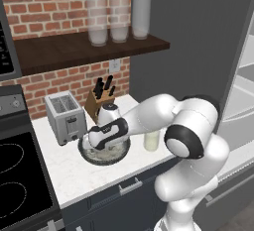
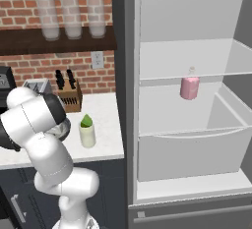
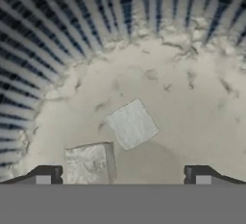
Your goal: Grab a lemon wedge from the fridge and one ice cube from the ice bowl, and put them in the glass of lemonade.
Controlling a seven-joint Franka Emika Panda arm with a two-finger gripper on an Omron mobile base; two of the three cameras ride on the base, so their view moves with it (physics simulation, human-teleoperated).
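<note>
1. The ice bowl (image 1: 105, 153) sits on the white counter (image 1: 74, 175) at 4 o'clock of the silver toaster (image 1: 65, 117). In the hand view its ribbed dark wall (image 3: 57, 40) rings a pale, speckled bed, and two flat ice cubes lie there: one cube (image 3: 132, 123) near the centre, a second cube (image 3: 89, 164) at 7 o'clock of it.
2. The glass of lemonade (image 2: 87, 134) stands upright on the counter at 3 o'clock of the bowl, holding pale liquid, with the green lemon wedge (image 2: 86, 121) perched in its mouth, pointing up.
3. The fridge (image 2: 187, 100) stands open; on its white shelf is an upright pink bottle (image 2: 189, 86). Three frosted glasses (image 1: 119, 19) stand on the dark wall shelf.
4. The central cube lies turned like a diamond, one corner toward 12 o'clock.
5. The gripper (image 3: 122, 177) hangs inside the bowl with its jaws spread fully wide, clasping nothing. The central cube lies just ahead, between the fingertips (image 3: 45, 176); the second cube sits just inside the left tip.
</note>
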